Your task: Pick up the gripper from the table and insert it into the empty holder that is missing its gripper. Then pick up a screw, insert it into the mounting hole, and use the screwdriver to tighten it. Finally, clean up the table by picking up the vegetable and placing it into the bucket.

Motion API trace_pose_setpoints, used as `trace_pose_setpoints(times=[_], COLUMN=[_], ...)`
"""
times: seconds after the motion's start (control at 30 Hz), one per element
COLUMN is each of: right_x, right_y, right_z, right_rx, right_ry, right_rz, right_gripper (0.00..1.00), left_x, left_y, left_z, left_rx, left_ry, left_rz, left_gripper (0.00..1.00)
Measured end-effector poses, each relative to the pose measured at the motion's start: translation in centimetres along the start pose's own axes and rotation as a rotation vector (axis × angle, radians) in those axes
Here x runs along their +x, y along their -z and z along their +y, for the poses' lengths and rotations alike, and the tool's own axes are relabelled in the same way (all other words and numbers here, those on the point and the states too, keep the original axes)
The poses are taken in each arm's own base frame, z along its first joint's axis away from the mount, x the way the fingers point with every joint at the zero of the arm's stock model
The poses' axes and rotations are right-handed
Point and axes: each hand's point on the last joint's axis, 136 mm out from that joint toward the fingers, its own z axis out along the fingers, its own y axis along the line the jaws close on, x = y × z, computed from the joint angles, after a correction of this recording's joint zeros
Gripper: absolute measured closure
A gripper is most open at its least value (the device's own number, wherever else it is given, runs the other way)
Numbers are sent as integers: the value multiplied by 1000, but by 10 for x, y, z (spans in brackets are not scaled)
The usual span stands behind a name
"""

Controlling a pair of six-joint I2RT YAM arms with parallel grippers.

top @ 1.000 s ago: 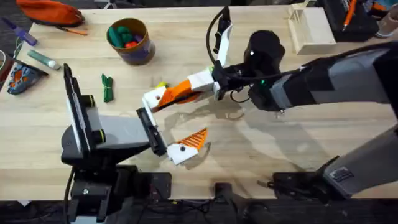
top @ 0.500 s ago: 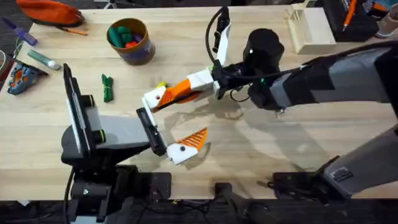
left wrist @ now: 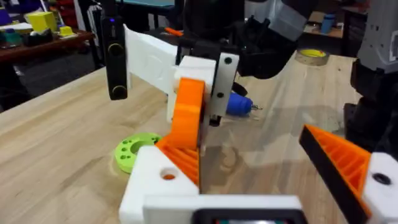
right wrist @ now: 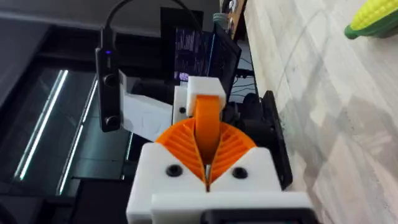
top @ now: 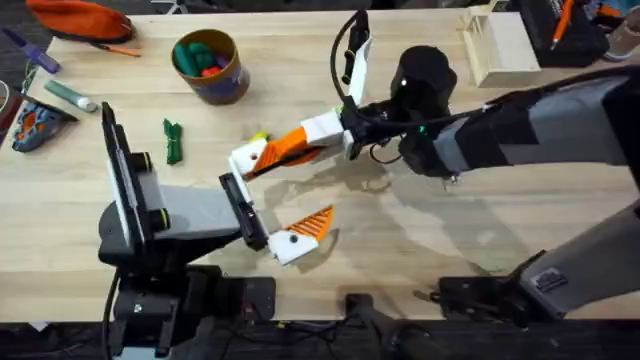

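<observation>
Nothing has visibly changed since earlier.

The right gripper (top: 243,160) meets the left arm's holder (top: 240,160) mid-worktop (top: 420,250). The bucket (top: 208,66) stands near the far edge, a green vegetable (top: 173,141) nearby.

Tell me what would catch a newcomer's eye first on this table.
Most striking is the orange gripper pinched in the right gripper at mid-table and held against the white holder on the left arm's end. Just nearer the arm bases, the left arm's other orange finger juts out on its own white mount. At the far left, the bucket of colourful toy pieces stands out, with a small green vegetable lying nearer on the table.
</observation>
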Motion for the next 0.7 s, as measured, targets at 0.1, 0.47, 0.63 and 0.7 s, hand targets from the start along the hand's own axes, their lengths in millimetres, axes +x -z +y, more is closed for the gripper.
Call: trace_pose_setpoints(times=[0.1,0.47,0.63,0.7], right_x=[0,0,0,-1], right_y=[0,-4,-4,-4], right_z=[0,0,0,0], right_rx=[0,2,3,3], right_ry=[-2,4,4,4], right_rz=[0,-3,-6,-7], right_gripper=[961,26,27,26], left_x=[0,0,0,0], left_y=[0,0,0,0], left_z=[0,-8,-9,-9], left_rx=[0,46,49,52], left_ry=[0,2,3,3], left_rz=[0,-1,-1,-1], left_gripper=[14,15,14,14])
